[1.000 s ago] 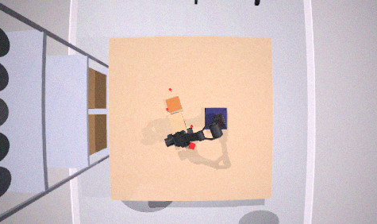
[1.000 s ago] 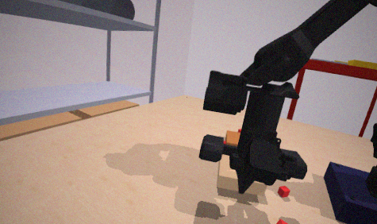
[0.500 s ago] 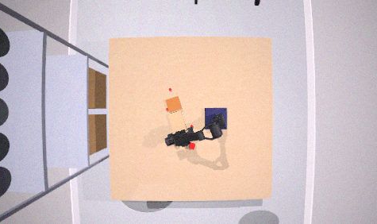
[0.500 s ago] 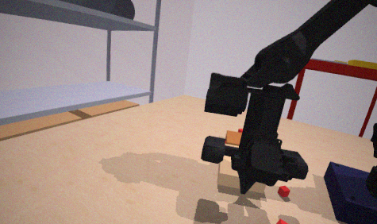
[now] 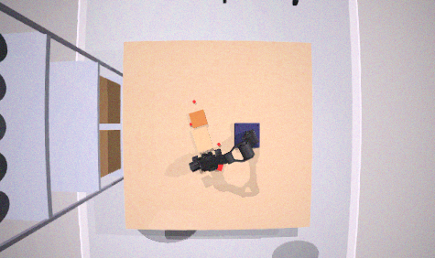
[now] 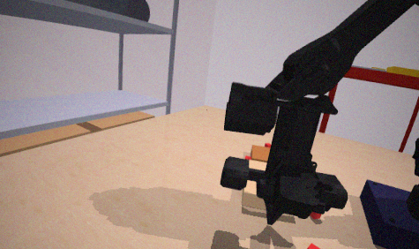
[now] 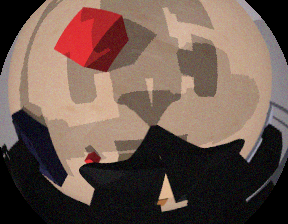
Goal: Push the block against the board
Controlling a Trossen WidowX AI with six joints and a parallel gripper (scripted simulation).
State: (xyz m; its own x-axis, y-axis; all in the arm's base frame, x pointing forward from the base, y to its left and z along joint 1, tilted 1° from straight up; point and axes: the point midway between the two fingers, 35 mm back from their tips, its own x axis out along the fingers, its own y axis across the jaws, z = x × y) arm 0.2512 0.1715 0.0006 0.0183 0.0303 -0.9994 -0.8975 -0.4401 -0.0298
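Observation:
The orange square block (image 5: 198, 118) (image 6: 259, 153) lies flat against or very near the far end of the pale board (image 5: 201, 139) (image 6: 252, 198). Their side edges look about even in the top view; I cannot tell whether a thin gap remains. In the wrist view only slivers of the block (image 7: 163, 202) and the board (image 7: 166, 191) show between the finger parts. My gripper (image 5: 210, 160) (image 6: 271, 222) (image 7: 154, 129) is shut and empty, pointing down just past the board's near end, with its tips low over the table. The hand hides that end from above; contact is unclear.
A red cube (image 5: 220, 167) (image 7: 90, 37) lies beside the hand. Smaller red cubes lie right of the board (image 5: 219, 145) (image 6: 316, 215), at the block's left side (image 5: 190, 124) (image 6: 248, 157) and beyond it (image 5: 194, 102). The dark blue base (image 5: 240, 130) (image 6: 387, 212) stands to the right.

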